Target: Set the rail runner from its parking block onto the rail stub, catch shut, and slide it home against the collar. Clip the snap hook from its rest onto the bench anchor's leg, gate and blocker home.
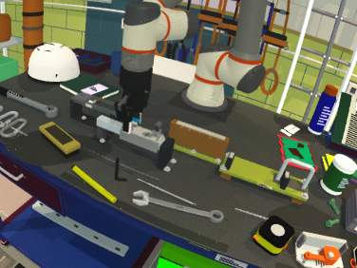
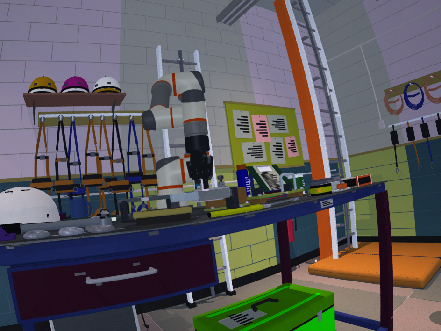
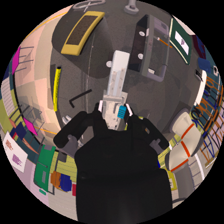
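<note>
My gripper [image 1: 129,124] [image 3: 113,110] [image 2: 202,185] is closed around the grey rail runner [image 1: 142,138] [image 3: 112,114], which sits on the pale rail stub [image 3: 118,70] [image 1: 110,124]. A blue catch [image 3: 121,111] shows on the runner's side by one finger. The dark collar block [image 1: 165,153] stands at the stub's near end. The grey U-shaped bench anchor [image 1: 295,171] stands on the green base plate [image 1: 258,175] to the right. The orange snap hook [image 1: 322,255] lies in its white rest [image 1: 319,247] at the bench's front right corner.
Behind the work stand the arm's base [image 1: 209,92] and the empty dark parking block [image 1: 90,107]. A brown block [image 1: 199,138] sits beside the collar. A yellow bar [image 1: 93,183], a black hex key [image 1: 118,170] and a spanner [image 1: 175,205] lie in front.
</note>
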Action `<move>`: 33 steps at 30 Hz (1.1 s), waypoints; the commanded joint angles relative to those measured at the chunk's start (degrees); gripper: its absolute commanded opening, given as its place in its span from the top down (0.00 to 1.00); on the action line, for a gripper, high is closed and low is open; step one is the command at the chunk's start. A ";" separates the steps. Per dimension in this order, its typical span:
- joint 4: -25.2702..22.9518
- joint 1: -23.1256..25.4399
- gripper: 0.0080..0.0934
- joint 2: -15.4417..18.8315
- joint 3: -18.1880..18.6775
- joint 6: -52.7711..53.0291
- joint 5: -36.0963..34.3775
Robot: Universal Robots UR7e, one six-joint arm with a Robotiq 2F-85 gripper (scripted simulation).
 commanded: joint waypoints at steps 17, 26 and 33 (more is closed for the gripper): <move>-0.21 0.00 1.00 -0.02 -0.04 0.01 0.02; -0.30 -0.03 0.51 -0.05 0.08 -0.03 0.02; -0.47 -0.09 0.49 -0.08 0.27 -0.08 0.02</move>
